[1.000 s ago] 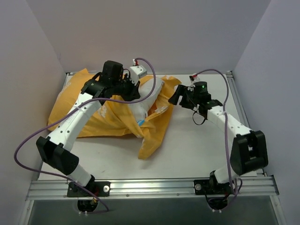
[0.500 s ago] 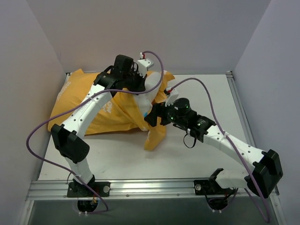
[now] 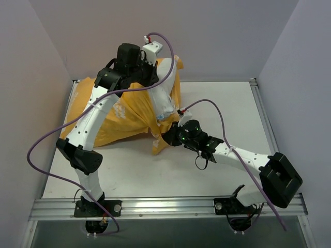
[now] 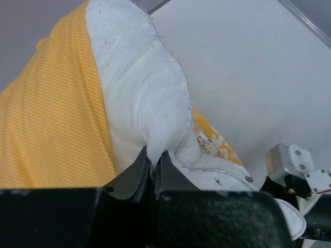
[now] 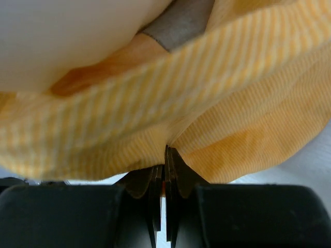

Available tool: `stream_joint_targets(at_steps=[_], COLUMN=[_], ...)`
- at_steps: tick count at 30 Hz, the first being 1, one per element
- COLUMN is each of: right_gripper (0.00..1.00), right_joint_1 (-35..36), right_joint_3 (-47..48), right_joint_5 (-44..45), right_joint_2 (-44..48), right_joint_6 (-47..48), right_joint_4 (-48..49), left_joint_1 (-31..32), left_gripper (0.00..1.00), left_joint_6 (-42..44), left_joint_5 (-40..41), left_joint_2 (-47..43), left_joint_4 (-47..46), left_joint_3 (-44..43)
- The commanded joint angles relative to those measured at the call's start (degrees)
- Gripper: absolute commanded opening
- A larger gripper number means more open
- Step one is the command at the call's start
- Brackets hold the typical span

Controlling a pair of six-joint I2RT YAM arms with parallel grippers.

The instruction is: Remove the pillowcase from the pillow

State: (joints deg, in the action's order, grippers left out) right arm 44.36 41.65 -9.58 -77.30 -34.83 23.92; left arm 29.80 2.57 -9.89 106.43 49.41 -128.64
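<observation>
My left gripper [image 3: 153, 81] is raised at the back of the table and is shut on a fold of the white pillow [image 3: 165, 102]. In the left wrist view its jaws [image 4: 153, 155] pinch the pillow [image 4: 139, 88], with a small tag [image 4: 207, 143] below. The orange-yellow pillowcase [image 3: 121, 116] still covers the pillow's left part and hangs down to the table. Lower down, my right gripper [image 3: 166, 138] is shut on the pillowcase's hanging edge [image 3: 159, 143]. The right wrist view shows the orange fabric [image 5: 248, 119] clamped at the jaw tips [image 5: 166, 152].
The white table [image 3: 222, 108] is enclosed by grey walls at the left, back and right. A metal rail [image 3: 165, 206] runs along the near edge with both arm bases. Purple cables [image 3: 46, 139] loop beside the arms.
My right gripper moved left across the table and shut on the pillowcase's hanging edge. My left gripper lifted the pillow higher and back, pulling more white out of the cover.
</observation>
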Motion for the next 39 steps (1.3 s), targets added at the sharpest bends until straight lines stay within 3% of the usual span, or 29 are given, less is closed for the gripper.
stream_joint_targets(at_steps=[1, 7, 11, 15, 18, 21, 24, 26, 29, 39], right_gripper=[0.00, 0.00, 0.00, 0.43, 0.68, 0.82, 0.84, 0.86, 1.00, 1.00], right_joint_1=[0.4, -6.5, -7.5, -7.4, -7.4, -7.2, -6.8, -6.6, -6.4, -7.2], right_joint_3=[-3.2, -3.2, 3.3, 8.1, 9.8, 13.7, 19.2, 22.6, 25.8, 34.6], right_joint_5=[-3.2, -8.6, -8.1, -3.3, 0.8, 3.9, 5.0, 5.2, 3.6, 1.0], right_joint_2=[-4.2, -14.1, -19.1, -10.3, -0.3, 7.3, 11.3, 11.6, 8.6, -5.6], right_joint_6=[-1.4, -2.1, 3.4, 8.7, 13.0, 16.4, 17.0, 14.5, 10.7, 8.7], right_joint_4=[6.3, 14.5, 7.8, -2.3, -11.2, -19.9, -26.7, -26.1, -21.9, -14.5], left_joint_1=[-2.4, -4.4, -4.8, -4.8, -4.5, -3.7, -3.1, -2.5, -1.1, -0.1], left_gripper=[0.02, 0.02, 0.02, 0.02, 0.02, 0.02, 0.02, 0.02, 0.02, 0.02], left_joint_6=[-4.8, -7.3, -8.2, -7.8, -8.0, -8.1, -8.5, -8.0, -7.3, -6.9], left_joint_5=[-3.6, -9.6, -10.3, -9.5, -9.2, -7.7, -7.6, -7.6, -6.9, -6.7], left_joint_2=[-2.5, -4.7, -6.6, -7.4, -6.9, -4.8, -3.0, -2.3, -2.5, -3.4], left_joint_4=[-8.4, -6.4, -6.8, -8.3, -11.0, -12.1, -12.4, -12.4, -12.2, -11.9], left_joint_3=[-8.3, -11.0, -7.4, 2.0, 6.5, 5.3, 3.2, 2.7, 3.0, 3.9])
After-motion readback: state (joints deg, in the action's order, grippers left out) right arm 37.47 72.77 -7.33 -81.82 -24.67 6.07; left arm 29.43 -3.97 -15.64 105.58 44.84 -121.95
